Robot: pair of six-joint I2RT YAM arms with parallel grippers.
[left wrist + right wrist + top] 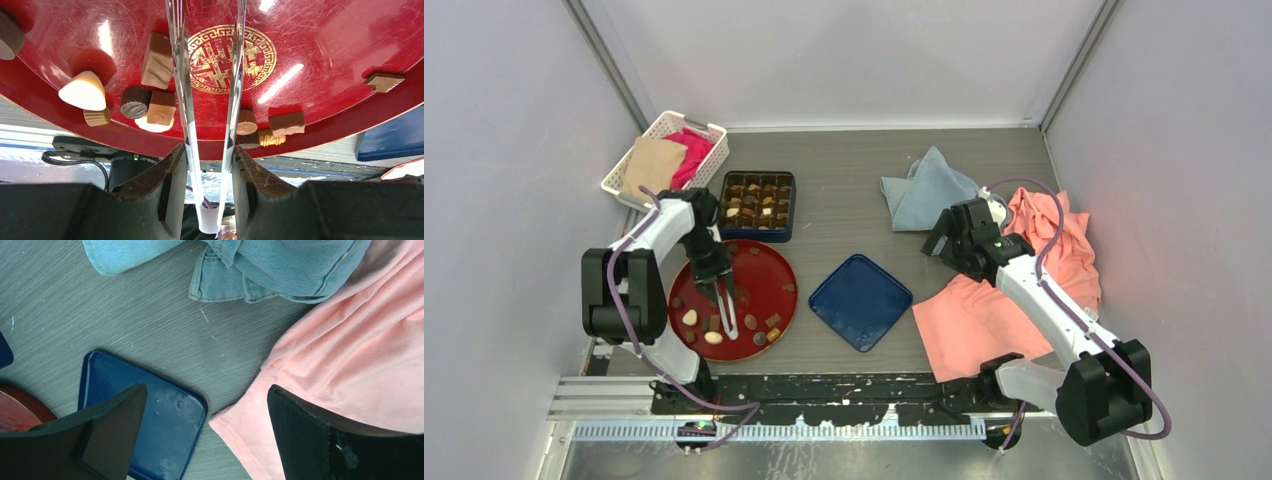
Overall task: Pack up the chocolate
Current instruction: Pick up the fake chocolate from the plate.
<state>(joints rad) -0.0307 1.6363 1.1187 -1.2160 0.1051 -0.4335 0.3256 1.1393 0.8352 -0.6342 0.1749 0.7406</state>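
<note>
Jaws on my left gripper (207,150) are pinching tongs (182,100) partway, leaving tips parted for next pick. Chocolate (157,60) is lying mostly along plate's (325,50) 5-to-8 o'clock rim; box (758,205) is waiting at 12 o'clock. My right gripper (206,390) is gaping wide, holding nothing.

my left gripper (210,150): pointing down, arm folded, clamped on the tongs (183,100) | my right gripper (206,389): jaws wide apart, arm stretched forward
</note>
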